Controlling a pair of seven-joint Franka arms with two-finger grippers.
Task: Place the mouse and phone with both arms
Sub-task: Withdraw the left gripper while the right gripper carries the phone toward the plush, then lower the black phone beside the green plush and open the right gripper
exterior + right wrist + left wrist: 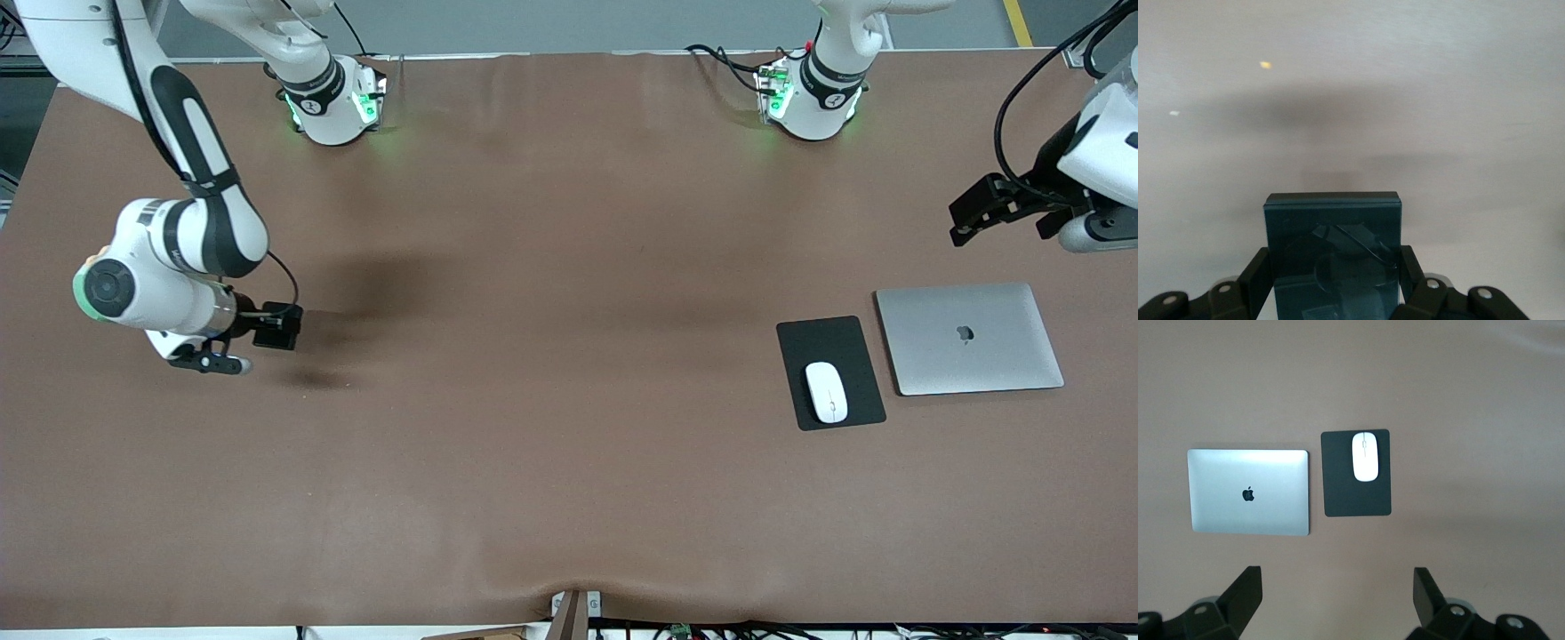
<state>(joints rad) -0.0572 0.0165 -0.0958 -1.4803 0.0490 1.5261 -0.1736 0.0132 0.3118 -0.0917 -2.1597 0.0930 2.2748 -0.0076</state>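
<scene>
Nearest my front camera lies the mouse (826, 392), flat on the black mat (830, 372), on the part of the mat closest to that camera, toward the left arm's end of the tabletop (533, 400). Just beside the mat, a little farther toward that end, I see a closed silver laptop (969, 338) — lid up, not touching the mat. My left gripper (965, 218) hangs in the air over bare tabletop, above and apart from laptop and mat; in the left wrist view its two fingers (1245, 593) stand wide apart with nothing between them, and mouse (1365, 456), mat (1357, 490) and laptop (1249, 492) all show well below it. At the right arm's end, my right gripper (277, 326) is up over bare tabletop with its fingers (1257, 270) clamped on the phone (1333, 257) — a dark slab held by its two long edges, its shadow falling on the brown surface beneath.
</scene>
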